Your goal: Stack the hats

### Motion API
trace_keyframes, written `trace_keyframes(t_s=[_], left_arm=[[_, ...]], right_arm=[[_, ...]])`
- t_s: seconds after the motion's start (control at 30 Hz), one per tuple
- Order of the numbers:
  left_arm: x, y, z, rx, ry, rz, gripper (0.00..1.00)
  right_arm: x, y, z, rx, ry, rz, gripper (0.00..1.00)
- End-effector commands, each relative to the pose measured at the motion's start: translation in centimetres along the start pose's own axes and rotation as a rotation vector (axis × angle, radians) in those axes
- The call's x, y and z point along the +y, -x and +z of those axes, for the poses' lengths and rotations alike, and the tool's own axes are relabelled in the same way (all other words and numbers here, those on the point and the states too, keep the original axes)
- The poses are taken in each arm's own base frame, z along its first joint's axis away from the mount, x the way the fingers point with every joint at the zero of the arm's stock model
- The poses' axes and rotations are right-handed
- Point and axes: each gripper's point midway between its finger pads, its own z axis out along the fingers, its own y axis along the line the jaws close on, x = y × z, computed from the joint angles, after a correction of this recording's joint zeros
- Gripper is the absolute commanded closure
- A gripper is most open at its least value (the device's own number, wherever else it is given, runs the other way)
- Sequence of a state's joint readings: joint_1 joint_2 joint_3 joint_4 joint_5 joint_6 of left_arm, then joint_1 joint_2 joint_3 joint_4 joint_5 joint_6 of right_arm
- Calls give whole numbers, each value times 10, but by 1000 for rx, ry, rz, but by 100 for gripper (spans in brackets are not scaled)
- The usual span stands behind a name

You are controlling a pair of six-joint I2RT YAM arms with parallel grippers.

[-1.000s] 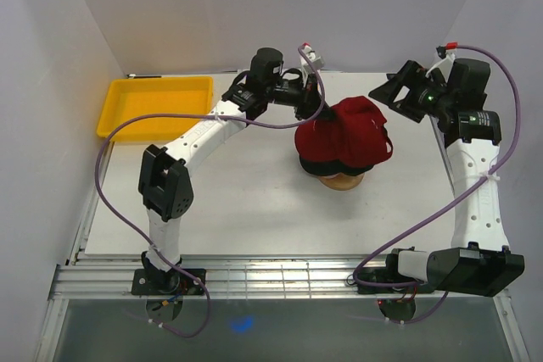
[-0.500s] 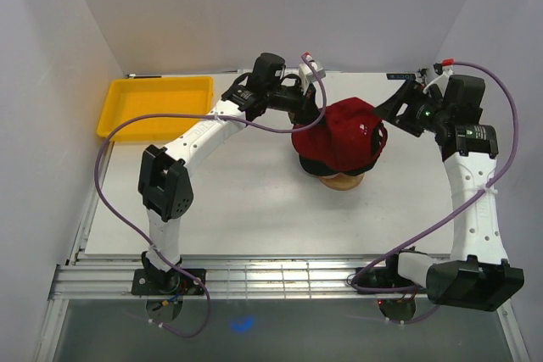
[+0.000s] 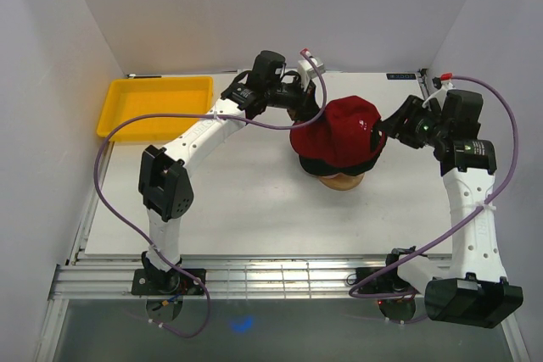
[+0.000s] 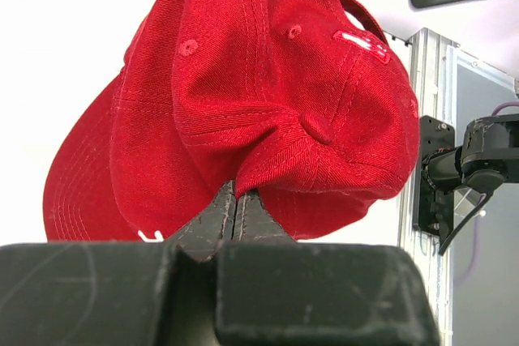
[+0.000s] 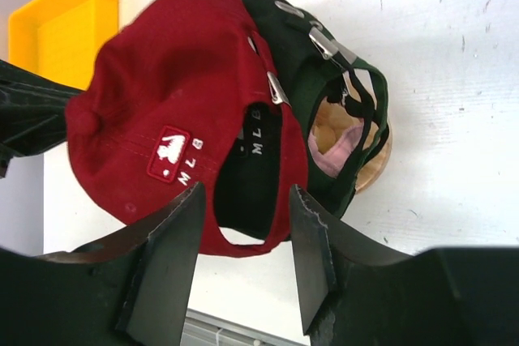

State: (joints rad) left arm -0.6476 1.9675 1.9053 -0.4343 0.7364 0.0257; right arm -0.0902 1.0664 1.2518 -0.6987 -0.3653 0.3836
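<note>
The red hat (image 3: 339, 129) lies draped over the top of the pile on the wooden stand (image 3: 341, 181). My left gripper (image 3: 307, 118) is shut on a fold of its crown (image 4: 268, 111), the pinched fabric bunching at the fingertips (image 4: 223, 204). Under it sits the dark green hat (image 5: 361, 87), with black straps beside it; I cannot pick out the black hat on its own. My right gripper (image 5: 247, 190) is open at the red hat's rear opening (image 5: 251, 168). Its fingers stand either side of the back strap without touching it.
A shallow yellow tray (image 3: 153, 103) stands at the back left corner. White walls close in the table on the left, back and right. A metal rail (image 3: 280, 277) runs along the near edge by the arm bases.
My right gripper has moved down and toward the near edge, to the rear of the red hat, and its jaws have narrowed. The red hat has settled lower and slightly left over the pile.
</note>
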Motion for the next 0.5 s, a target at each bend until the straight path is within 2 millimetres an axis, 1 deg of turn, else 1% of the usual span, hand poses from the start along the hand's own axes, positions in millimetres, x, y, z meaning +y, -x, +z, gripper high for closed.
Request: trace_keyframes(t_s=[0.0, 0.13, 0.23, 0.3, 0.47], left_arm=[[-9, 30, -13, -59, 14, 35, 100], [-15, 35, -16, -75, 11, 51, 100], [-20, 42, -19, -91, 12, 68, 100], [-24, 45, -20, -95, 11, 42, 100], [-32, 48, -18, -96, 12, 55, 100]], right_arm=[[-7, -4, 1, -3, -19, -25, 49], [-11, -7, 3, 2, -29, -29, 50], [-13, -9, 6, 9, -30, -26, 51], [-14, -8, 8, 10, -33, -24, 51], [-20, -4, 12, 9, -62, -29, 53]])
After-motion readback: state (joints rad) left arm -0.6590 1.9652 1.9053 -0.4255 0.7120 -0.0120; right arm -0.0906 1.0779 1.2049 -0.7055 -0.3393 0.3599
